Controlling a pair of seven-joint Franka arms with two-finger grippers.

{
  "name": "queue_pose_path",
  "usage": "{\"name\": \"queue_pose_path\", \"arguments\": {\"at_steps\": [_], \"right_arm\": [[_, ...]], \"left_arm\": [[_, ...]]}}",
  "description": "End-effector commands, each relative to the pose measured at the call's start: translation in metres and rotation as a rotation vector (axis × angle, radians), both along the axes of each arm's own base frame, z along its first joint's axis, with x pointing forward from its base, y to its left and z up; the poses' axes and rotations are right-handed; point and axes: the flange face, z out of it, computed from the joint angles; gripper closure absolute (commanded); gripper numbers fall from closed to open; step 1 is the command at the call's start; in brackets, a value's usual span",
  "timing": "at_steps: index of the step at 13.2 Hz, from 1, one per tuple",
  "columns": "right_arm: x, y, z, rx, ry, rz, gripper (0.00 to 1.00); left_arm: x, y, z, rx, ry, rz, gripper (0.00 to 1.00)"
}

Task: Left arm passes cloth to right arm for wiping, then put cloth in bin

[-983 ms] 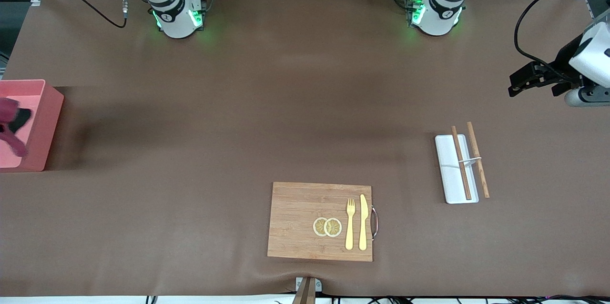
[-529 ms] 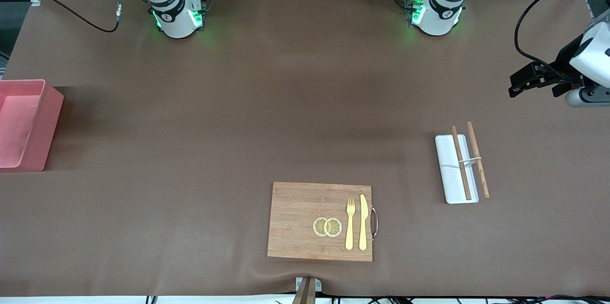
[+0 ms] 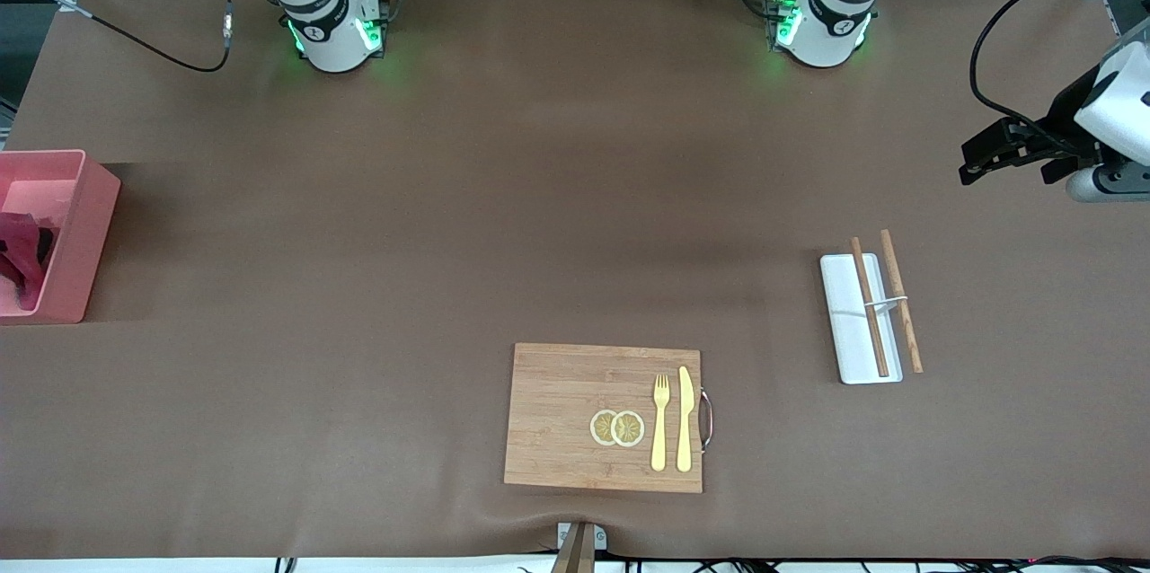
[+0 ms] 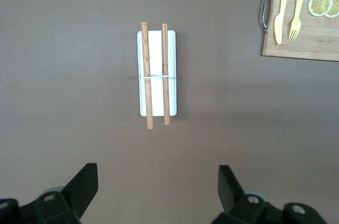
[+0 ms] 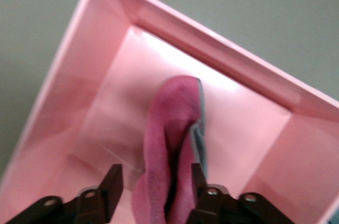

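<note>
cloth [image 5: 172, 150] hangs folded lengthwise between the right claw [image 5: 153, 187] fingers, inside the bin [image 3: 85, 232], long axis down into it | board [image 3: 575, 411], fork [image 3: 660, 420], knife [image 3: 685, 416] on worktop [image 3: 449, 196] | left claw [image 4: 158, 184] spread apart, waiting above tray [image 4: 157, 70] with chopsticks [image 4: 146, 75]

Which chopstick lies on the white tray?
Both; the chopstick toward the right arm's end lies along the white tray. The other chopstick runs along the tray too.

Even overhead light leaves soft shadows on the table [image 3: 449, 241]; the right wrist view is motion-blurred, with glare inside the bin [image 5: 175, 49].
</note>
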Motion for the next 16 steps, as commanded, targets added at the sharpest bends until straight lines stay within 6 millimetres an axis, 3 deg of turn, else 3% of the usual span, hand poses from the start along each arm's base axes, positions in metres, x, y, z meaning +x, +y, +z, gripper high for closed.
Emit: {"name": "queue_pose_path", "arguments": {"at_steps": [1, 4, 7, 10, 12, 15, 16], "right_arm": [[0.015, 0.024, 0.049, 0.045, -0.016, 0.025, 0.00], [0.034, 0.064, 0.107, 0.041, -0.007, -0.013, 0.00], [0.057, 0.135, 0.154, 0.033, 0.069, -0.087, 0.00], [0.076, 0.229, 0.200, -0.002, 0.159, -0.252, 0.00], [0.085, 0.292, 0.220, -0.012, 0.199, -0.341, 0.00], [0.089, 0.395, 0.252, -0.063, 0.228, -0.480, 0.00], [0.086, 0.417, 0.261, -0.071, 0.229, -0.513, 0.00]], "left_arm": [[-0.001, -0.001, -0.002, 0.005, -0.006, -0.003, 0.00], [0.000, -0.001, -0.002, 0.004, -0.011, -0.003, 0.00], [0.000, -0.001, -0.002, 0.004, -0.011, -0.003, 0.00], [0.000, 0.003, -0.001, 0.004, -0.012, 0.002, 0.00], [0.000, 0.003, 0.001, 0.004, -0.021, 0.000, 0.00], [-0.004, 0.004, 0.009, 0.003, -0.037, 0.003, 0.00], [-0.004, 0.004, 0.008, 0.001, -0.034, 0.006, 0.00]]}}
